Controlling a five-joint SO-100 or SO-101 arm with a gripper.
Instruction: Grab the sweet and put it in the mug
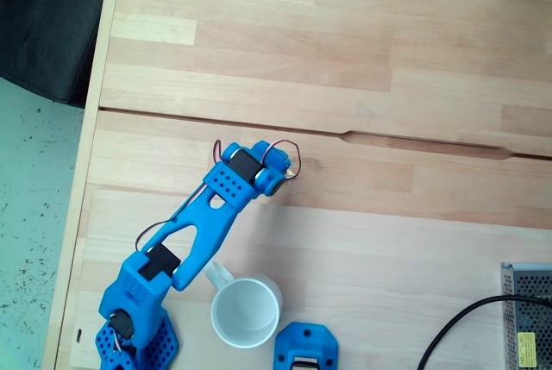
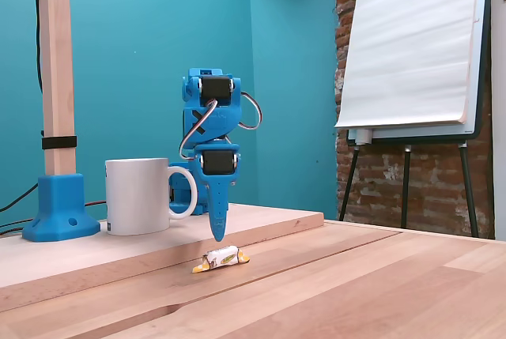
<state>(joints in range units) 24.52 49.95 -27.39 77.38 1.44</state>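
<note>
In a fixed view from the side, the sweet point(image 2: 220, 258), a tiny white candy with yellow twisted ends, lies on the wooden table point(image 2: 379, 291). My blue gripper point(image 2: 218, 236) points straight down, its tip just above the sweet. The fingers look pressed together into one narrow blade and hold nothing. The white mug point(image 2: 138, 195) stands upright behind and to the left, handle towards the gripper. In the fixed view from above, the mug point(image 1: 246, 310) sits by the arm's base, and a yellow speck of the sweet point(image 1: 296, 170) peeks out beside the wrist point(image 1: 259, 170).
A blue post base point(image 2: 54, 206) and wooden post stand left of the mug. A groove point(image 1: 414, 141) runs across the table. A metal box point(image 1: 528, 314) with a black cable sits at the lower right. A flip chart point(image 2: 411, 47) stands in the background.
</note>
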